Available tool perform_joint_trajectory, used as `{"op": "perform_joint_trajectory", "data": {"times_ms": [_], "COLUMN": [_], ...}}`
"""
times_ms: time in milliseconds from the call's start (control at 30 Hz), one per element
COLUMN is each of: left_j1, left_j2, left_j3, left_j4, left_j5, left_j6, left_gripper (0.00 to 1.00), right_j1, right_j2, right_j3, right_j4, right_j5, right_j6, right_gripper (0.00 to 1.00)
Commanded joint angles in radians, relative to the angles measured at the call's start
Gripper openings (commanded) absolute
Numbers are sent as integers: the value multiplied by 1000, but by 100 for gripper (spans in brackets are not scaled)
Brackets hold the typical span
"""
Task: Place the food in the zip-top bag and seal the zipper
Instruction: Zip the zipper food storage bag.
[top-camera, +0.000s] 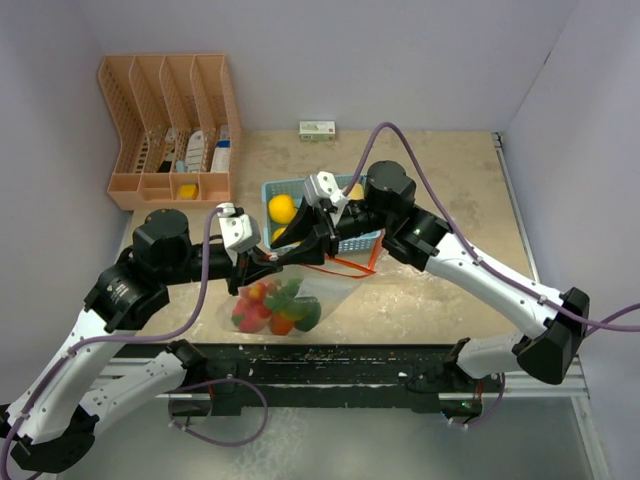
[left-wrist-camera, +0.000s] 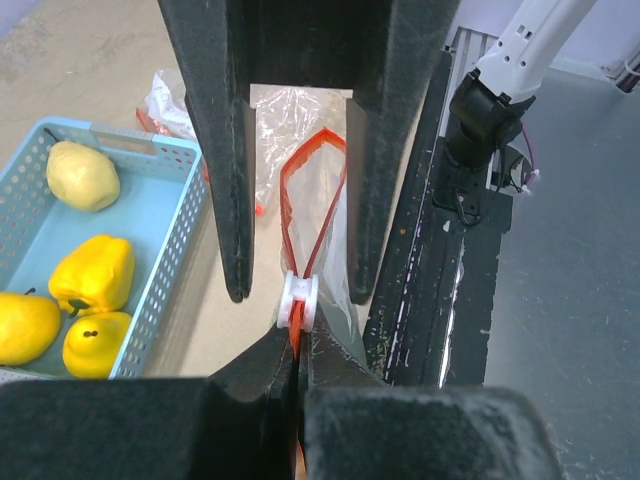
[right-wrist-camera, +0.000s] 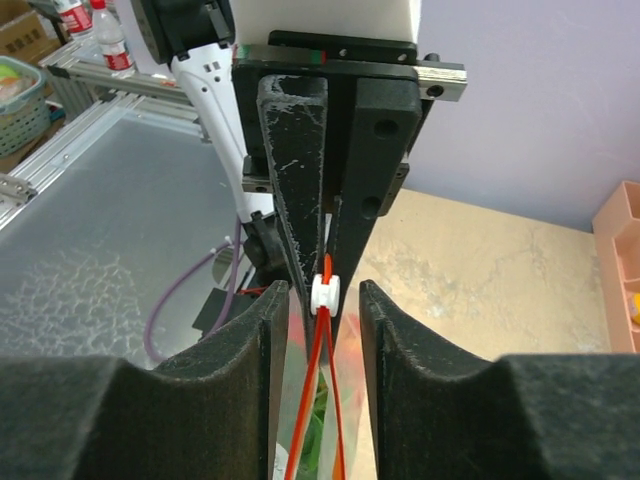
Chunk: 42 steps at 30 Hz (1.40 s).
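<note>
bulging with glossy food (top-camera: 272, 310), the crinkly clear bag (top-camera: 335, 286) gapes open.

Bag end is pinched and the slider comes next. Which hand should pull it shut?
Right. The right hand has open fingers on either side of the white slider, so it probably only has to close and pull. The left hand is shut on the zipper beside the slider, and is best used as the anchor.
</note>
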Motion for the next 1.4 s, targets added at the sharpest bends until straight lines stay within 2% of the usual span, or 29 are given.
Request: {"op": "perform_joint_trajectory", "data": {"times_ms": [0, 167, 567, 1233, 1367], "left_j1": [2, 1, 2, 2, 2], "left_j2": [-12, -10, -24, -94, -98], "left_j3": [18, 22, 20, 94, 127], "left_j4": [69, 71, 71, 19, -14], "left_j5": [6, 3, -18, -124, -179], "left_j6": [-9, -10, -14, 15, 29], "left_gripper": [0, 0, 0, 0, 0], "right_j1": [21, 31, 28, -35, -55], "right_j2": [10, 18, 8, -21, -16], "right_j3": [29, 42, 38, -51, -61], "right_j4": [39, 10, -29, -199, -287], "right_j5": [-26, -8, 9, 81, 99], "right_j6": [9, -2, 17, -87, -146], "right_gripper": [38, 35, 8, 7, 7]}}
